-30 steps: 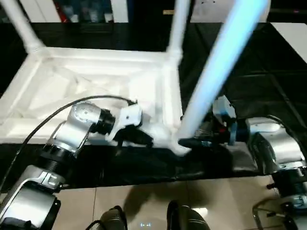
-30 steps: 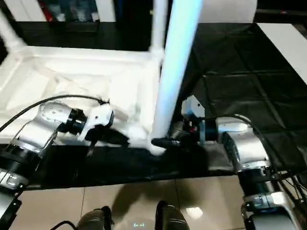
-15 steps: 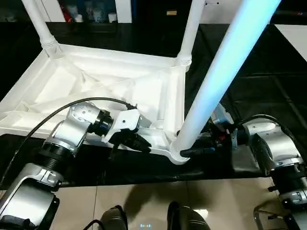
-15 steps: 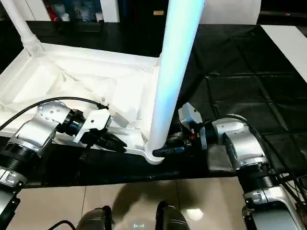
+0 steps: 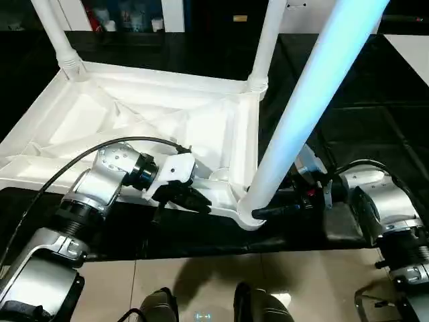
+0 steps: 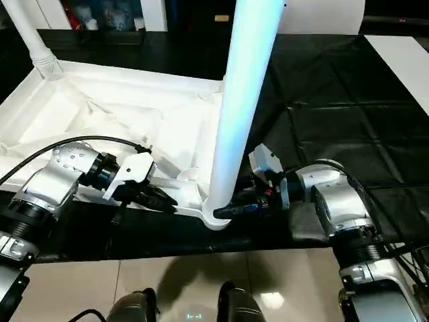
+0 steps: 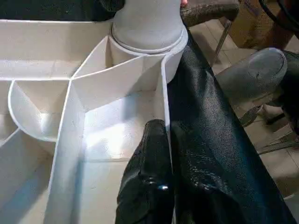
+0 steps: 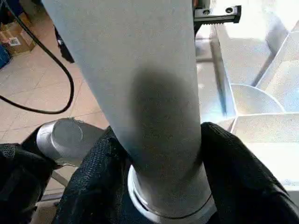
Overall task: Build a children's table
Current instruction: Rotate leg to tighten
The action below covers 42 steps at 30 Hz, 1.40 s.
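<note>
**Near-Corner Leg Seated and Steadied, Top Inverted**

The table top lay upside down on a black-covered table, ribbed underside facing up, so that its corner sockets opened upward to receive legs. Its near edge ran along the front of the black table, close to the robot.

The near leg stood in the near right corner socket. Its long axis ran steeply upward from the socket, leaning toward the robot's right, free end uppermost and out of frame. Two far legs stood in the far corner sockets, also pointing up.

The right tool was closed around the base of the near leg, one black finger on each side just above the socket collar. This grip probably served to press or align the leg in its socket.

The left tool pinched the near rim wall of the top, one finger inside the rim and the other outside it, likely bracing the top against shifting.
</note>
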Motion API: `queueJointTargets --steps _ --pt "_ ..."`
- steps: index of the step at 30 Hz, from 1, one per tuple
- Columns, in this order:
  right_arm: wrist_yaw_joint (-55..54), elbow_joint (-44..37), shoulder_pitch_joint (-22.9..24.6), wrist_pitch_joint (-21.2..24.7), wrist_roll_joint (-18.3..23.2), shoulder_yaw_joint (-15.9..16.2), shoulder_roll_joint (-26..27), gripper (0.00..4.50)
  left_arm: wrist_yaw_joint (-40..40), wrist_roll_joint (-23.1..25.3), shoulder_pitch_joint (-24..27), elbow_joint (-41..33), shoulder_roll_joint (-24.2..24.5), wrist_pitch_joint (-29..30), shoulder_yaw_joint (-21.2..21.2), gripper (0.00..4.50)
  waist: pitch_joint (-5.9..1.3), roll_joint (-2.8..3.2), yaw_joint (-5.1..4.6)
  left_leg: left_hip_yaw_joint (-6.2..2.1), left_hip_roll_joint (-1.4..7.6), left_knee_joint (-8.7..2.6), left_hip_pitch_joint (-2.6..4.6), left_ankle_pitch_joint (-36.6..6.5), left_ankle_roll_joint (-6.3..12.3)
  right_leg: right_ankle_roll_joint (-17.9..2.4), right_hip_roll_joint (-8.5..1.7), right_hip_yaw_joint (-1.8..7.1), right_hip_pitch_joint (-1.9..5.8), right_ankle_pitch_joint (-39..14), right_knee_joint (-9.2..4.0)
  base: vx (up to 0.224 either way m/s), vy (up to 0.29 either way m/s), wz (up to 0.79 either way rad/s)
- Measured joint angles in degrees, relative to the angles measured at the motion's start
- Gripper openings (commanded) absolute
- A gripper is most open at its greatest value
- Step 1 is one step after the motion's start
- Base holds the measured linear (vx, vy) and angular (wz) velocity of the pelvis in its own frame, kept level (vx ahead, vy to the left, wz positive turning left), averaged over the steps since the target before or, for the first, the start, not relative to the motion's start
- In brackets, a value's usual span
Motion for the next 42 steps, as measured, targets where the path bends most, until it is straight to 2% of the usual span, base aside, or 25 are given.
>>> queueJointTargets --steps 4,6,8,13,16,18,22,25,29,32,39,41,42 --pt "-2.45 -3.04 2.56 2.1 1.07 -1.25 0.38 2.06 0.57 -0.25 0.22 -0.3 -0.5 1.99 0.43 0.0 0.0 0.01 0.27 0.0 -0.01 -0.02 0.0 0.0 0.0 0.01 -0.01 -0.01 0.0 -0.01 0.0 0.0 0.0 0.0" --pt "-6.16 -5.88 5.64 3.76 1.74 -3.14 1.27 2.06 2.6 -0.24 0.85 -1.21 -1.12 4.24 1.1 0.0 0.0 0.02 0.63 0.0 -0.01 -0.01 0.03 0.0 -0.01 0.03 -0.02 0.0 0.02 -0.02 -0.01 0.0 0.0 0.0" --pt "-10.38 -7.78 7.72 4.98 2.07 -5.15 2.49 2.05 5.21 0.14 1.07 -1.95 -1.78 6.61 1.71 0.0 0.0 0.03 0.55 -0.04 -0.02 0.01 0.05 0.02 -0.06 0.21 -0.02 0.03 0.02 -0.1 -0.03 0.0 0.0 0.0" --pt "-19.82 -11.56 10.56 7.16 1.72 -8.06 4.96 2.05 10.46 1.22 1.44 -3.71 -3.82 11.71 2.71 0.0 0.0 0.02 -0.48 -0.06 -0.08 0.04 0.09 -0.06 -0.29 0.28 -0.03 0.1 0.09 -0.1 -0.11 0.0 0.0 0.0" --pt "-28.07 -14.23 11.9 7.96 -0.57 -9.76 8.01 2.05 14.85 2.41 1.29 -4.35 -6.14 15.08 3.52 0.0 0.0 0.02 -1.26 -0.05 -0.09 -0.01 0.09 -0.07 -0.3 0.3 -0.03 0.11 0.11 -0.1 -0.12 0.0 0.0 0.0" --pt "-33.82 -15.35 11.88 8.97 -2.19 -10.63 10.09 2.05 17.81 3.37 0.63 -4.35 -7.86 16.85 3.73 0.0 0.0 0.02 -1.73 -0.05 -0.11 -0.11 0.08 -0.07 -0.3 0.31 -0.03 0.1 0.13 -0.11 -0.12 0.0 0.0 0.0" --pt "-43.45 -16.42 10.93 10.58 -5.59 -11.54 14.21 2.03 22.75 4.24 -0.4 -3.45 -10.43 18.92 4.31 0.0 -0.01 0.0 -2.01 -0.05 -0.1 -0.29 0.07 -0.07 -0.3 0.37 0.0 0.09 0.17 -0.14 -0.13 0.0 0.0 0.0" --pt "-56.27 -15.51 8.42 12.21 -9.21 -13.41 21.58 2.01 28.38 6.39 -2.38 -2.11 -13.12 21.25 4.9 0.0 -0.01 0.01 -2.35 -0.06 -0.1 -0.29 0.08 -0.02 -0.38 0.37 0.01 0.08 0.14 -0.14 -0.13 0.0 0.0 0.0" --pt "-69.32 -11.71 3.95 12.27 -12.37 -15.03 28.39 2.01 34.09 7.8 -3.54 -1.55 -15.29 23.35 5.61 0.0 -0.02 0.0 -3.57 -0.07 -0.13 -0.3 0.08 -0.03 -0.39 0.36 0.0 0.09 0.15 -0.14 -0.27 0.0 0.0 0.0" --pt "-74.41 -10.21 2.18 12.24 -13.04 -15.63 30.42 2.01 36.41 8.14 -3.98 -1.5 -16.27 24.37 5.7 0.0 -0.04 -0.03 -3.81 -0.07 -0.13 -0.37 0.08 -0.04 -0.39 0.35 0.01 0.08 0.14 -0.12 -0.37 0.0 0.0 0.0" --pt "-77.58 -10.31 2.03 11.81 -14.98 -15.62 32.28 2.01 36.97 8.56 -4.0 -1.5 -16.44 23.86 5.64 0.0 -0.04 -0.04 -3.85 -0.07 -0.12 -0.52 0.09 -0.04 -0.39 0.33 0.03 0.07 0.15 -0.1 -0.38 0.0 0.0 0.0" --pt "-77.79 -10.68 2.41 11.55 -14.98 -15.62 32.33 2.71 36.88 8.58 -3.89 -1.5 -16.43 23.19 5.5 0.0 -0.04 -0.04 -3.79 -0.07 -0.13 -0.53 0.1 -0.04 -0.39 0.33 0.03 0.07 0.15 -0.1 -0.41 0.0 0.0 0.0" --pt "-77.78 -11.01 2.64 11.54 -14.97 -15.61 32.33 2.71 36.77 8.58 -3.79 -1.5 -16.41 22.76 5.44 0.0 -0.04 -0.04 -3.76 -0.07 -0.13 -0.55 0.09 -0.05 -0.39 0.33 0.03 0.07 0.14 -0.1 -0.44 0.0 0.0 0.0"
